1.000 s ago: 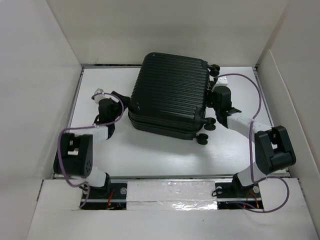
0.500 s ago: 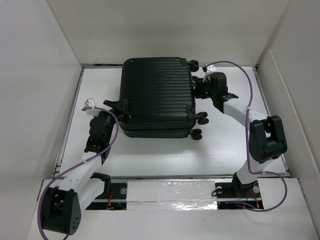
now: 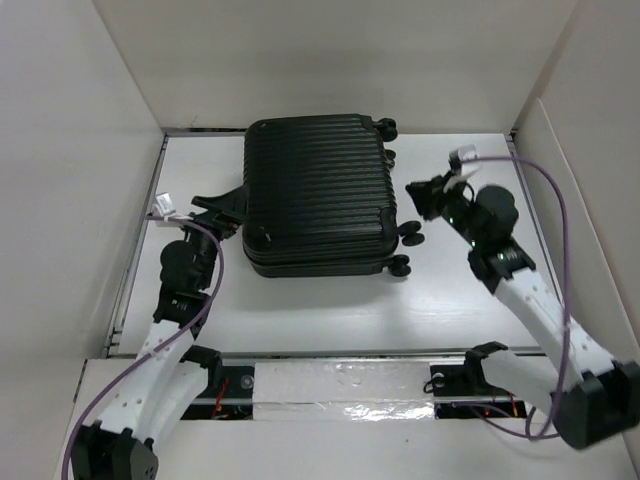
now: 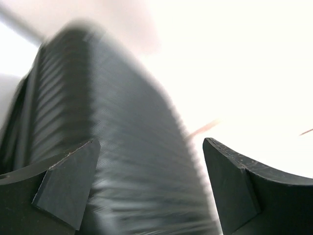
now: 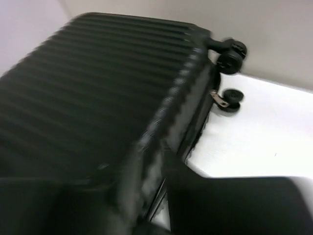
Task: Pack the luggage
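Squarely toward the rear of the white tabletop (image 3: 300, 310) lies the closed black ribbed hard-shell suitcase (image 3: 315, 205), with tabletop showing along its near edge. The left gripper (image 4: 150, 147), jaws wide, sits at its left edge. The right gripper (image 3: 428, 195) hangs near the small black caster wheels (image 3: 412, 235); I cannot tell its jaw gap.

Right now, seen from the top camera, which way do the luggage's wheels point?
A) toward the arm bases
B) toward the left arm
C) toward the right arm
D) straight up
C: the luggage lies flat and its wheels line the edge beside the right gripper.
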Action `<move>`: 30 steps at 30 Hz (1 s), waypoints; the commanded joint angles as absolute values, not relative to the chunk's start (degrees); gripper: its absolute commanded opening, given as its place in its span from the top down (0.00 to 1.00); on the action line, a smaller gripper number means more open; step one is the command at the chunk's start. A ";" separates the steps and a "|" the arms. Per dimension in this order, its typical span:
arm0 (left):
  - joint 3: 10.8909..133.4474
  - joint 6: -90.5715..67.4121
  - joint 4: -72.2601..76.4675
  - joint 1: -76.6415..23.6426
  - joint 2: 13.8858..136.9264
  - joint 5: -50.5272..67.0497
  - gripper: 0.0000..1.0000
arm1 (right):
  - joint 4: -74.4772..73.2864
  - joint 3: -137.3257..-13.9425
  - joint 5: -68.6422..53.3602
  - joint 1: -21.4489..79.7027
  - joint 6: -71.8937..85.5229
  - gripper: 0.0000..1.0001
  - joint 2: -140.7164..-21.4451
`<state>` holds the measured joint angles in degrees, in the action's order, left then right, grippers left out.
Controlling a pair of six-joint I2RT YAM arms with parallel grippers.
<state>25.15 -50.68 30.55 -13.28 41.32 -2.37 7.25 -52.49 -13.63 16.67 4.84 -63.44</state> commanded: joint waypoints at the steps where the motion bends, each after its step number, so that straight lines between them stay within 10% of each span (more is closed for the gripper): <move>1: 30.58 -50.28 31.21 -13.62 35.87 -7.90 0.15 | 14.31 -41.17 -16.70 22.64 5.89 0.81 -53.47; 3: 30.68 -50.01 29.45 -13.62 33.84 -8.52 0.14 | 18.53 -31.88 -18.01 25.91 5.37 1.00 -45.46; 8: 27.52 -50.71 21.21 -13.62 29.28 -13.00 0.18 | 24.49 -18.57 -14.33 32.42 8.08 1.00 -36.92; 19: 17.41 -52.64 6.95 -13.62 22.42 -17.22 0.54 | 32.68 -10.37 -7.56 30.68 9.06 0.45 -42.26; 30: 12.75 -52.56 10.89 -13.62 25.83 -14.07 0.50 | 39.10 -14.41 -22.22 23.03 3.34 0.45 -56.24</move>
<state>13.43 -52.53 6.57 -13.45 24.60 -15.33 31.11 -12.53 -16.16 23.57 5.21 -54.30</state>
